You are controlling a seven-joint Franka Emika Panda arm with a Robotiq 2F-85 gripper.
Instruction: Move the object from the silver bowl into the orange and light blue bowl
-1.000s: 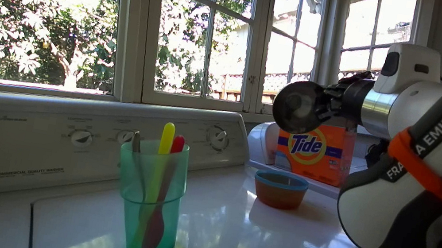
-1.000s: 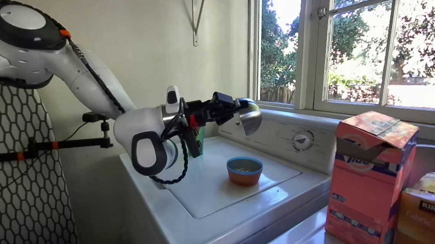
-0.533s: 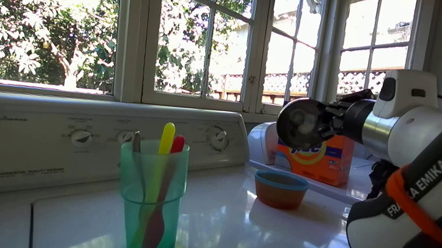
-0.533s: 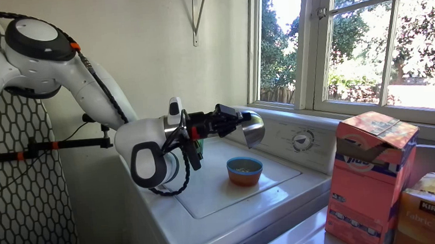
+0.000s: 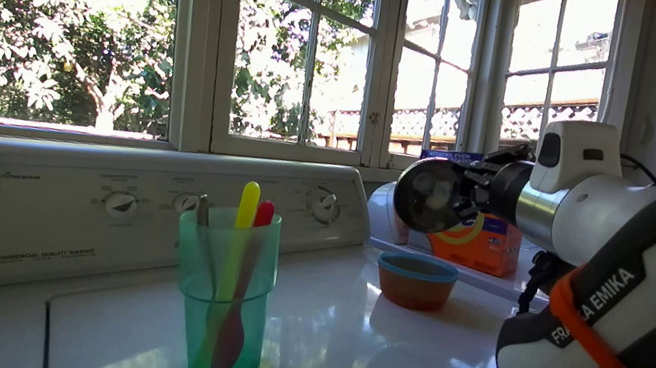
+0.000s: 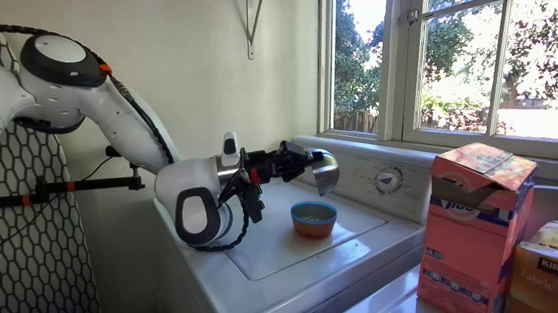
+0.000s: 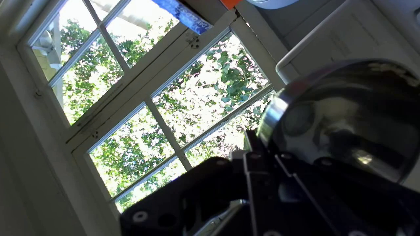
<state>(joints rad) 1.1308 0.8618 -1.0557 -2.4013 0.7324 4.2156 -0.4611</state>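
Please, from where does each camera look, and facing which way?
In an exterior view: seemingly near the green cup, facing the windows; arm shows at image right.
In an exterior view: near the detergent box, facing across the washer to the plain wall; arm shows at image left.
Wrist view: on the wrist, facing the windows; gripper shows, shut on the silver bowl.
Both exterior views share gripper, silver bowl, and orange and light blue bowl.

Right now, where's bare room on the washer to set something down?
The washer is bare on top between the green cup and the orange and light blue bowl. Crowded: over that bowl, where the gripper holds the silver bowl; beside the washer, the Tide box and Kirkland box.
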